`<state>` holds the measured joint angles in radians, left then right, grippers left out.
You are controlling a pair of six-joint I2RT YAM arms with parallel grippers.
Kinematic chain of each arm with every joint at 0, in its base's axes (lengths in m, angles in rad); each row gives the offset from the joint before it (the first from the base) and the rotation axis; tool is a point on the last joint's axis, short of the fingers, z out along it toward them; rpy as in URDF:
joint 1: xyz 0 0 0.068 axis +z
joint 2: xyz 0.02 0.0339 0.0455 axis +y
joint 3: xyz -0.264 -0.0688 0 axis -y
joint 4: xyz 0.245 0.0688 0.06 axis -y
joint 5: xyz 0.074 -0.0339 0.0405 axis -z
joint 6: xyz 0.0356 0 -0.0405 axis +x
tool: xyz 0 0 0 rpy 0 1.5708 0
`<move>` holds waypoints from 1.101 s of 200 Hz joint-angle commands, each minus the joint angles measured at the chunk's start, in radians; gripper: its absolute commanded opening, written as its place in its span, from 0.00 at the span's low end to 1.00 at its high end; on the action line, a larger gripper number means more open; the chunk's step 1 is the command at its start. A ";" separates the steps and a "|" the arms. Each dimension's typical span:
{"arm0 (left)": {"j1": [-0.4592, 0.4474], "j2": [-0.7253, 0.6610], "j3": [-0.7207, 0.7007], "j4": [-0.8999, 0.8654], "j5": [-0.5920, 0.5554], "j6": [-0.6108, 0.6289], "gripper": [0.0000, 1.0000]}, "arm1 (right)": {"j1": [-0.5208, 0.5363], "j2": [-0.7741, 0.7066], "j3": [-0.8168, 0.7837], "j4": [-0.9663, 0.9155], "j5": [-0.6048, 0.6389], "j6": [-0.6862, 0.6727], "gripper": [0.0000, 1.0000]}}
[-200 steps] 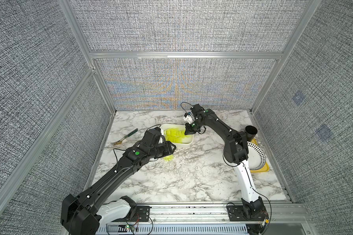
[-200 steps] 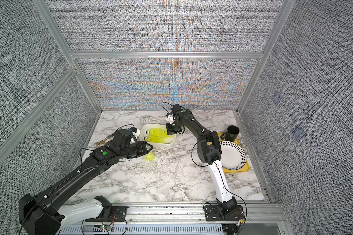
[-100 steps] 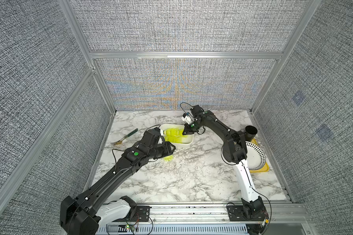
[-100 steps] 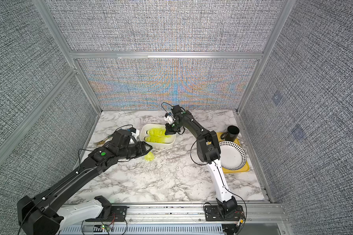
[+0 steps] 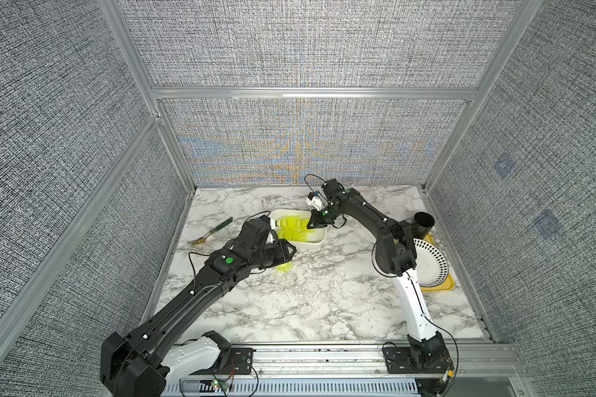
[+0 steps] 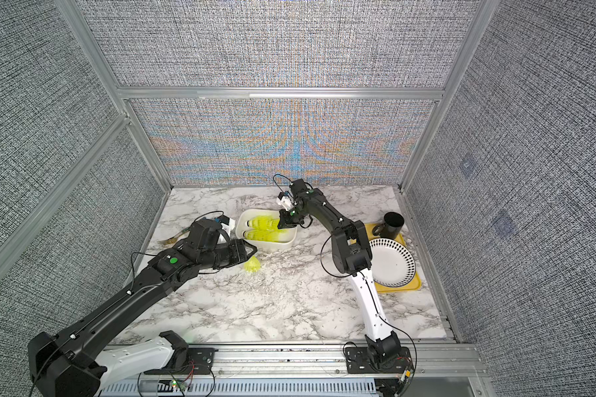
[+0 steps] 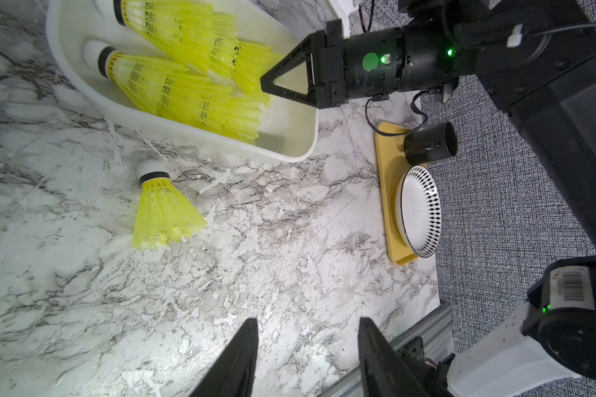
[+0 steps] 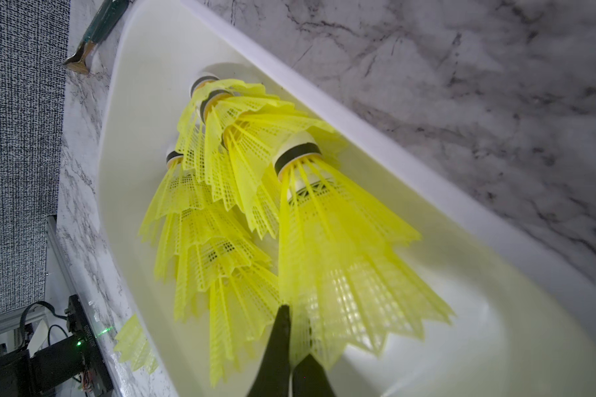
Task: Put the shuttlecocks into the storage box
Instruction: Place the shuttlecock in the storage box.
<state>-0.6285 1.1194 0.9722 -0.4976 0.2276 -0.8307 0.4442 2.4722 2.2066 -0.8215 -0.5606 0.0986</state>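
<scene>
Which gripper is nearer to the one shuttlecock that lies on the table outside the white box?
Left. The left gripper, open, hangs well above the loose shuttlecock, not touching it. The right gripper is farther, over the storage box, shut on the skirt of another shuttlecock.

Over the marble, one shuttlecock not yet in the box

My left claw (image 7: 307, 347) hangs above the tabletop (image 7: 289, 257), jaws apart with nothing between them. A lone shuttlecock (image 7: 162, 209) lies on its side ahead of me, its white cap pointing at the storage box (image 7: 193, 146), near but outside it. Inside the box, nested rows of shuttlecocks (image 7: 172, 82) lie with their caps toward one end. The right claw (image 7: 265, 82) reaches over the box, its tip at their skirts. Beyond, a yellow tray (image 7: 384, 165) carries a black cup (image 7: 427, 146) and a patterned plate (image 7: 417, 209).
</scene>
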 commanded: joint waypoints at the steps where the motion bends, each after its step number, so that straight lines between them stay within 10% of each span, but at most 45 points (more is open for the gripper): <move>1: 0.000 -0.008 0.001 -0.027 -0.001 0.010 0.50 | -0.002 -0.003 -0.005 0.020 -0.025 -0.023 0.00; 194: -0.002 -0.020 -0.017 -0.033 0.002 -0.004 0.50 | -0.006 0.023 -0.017 0.077 -0.112 -0.030 0.00; 220: -0.002 -0.014 -0.015 -0.027 0.003 -0.004 0.50 | -0.006 0.005 -0.037 0.092 -0.071 -0.013 0.12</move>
<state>-0.6315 1.0996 0.9573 -0.5327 0.2283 -0.8383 0.4385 2.4958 2.1811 -0.7513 -0.6746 0.0708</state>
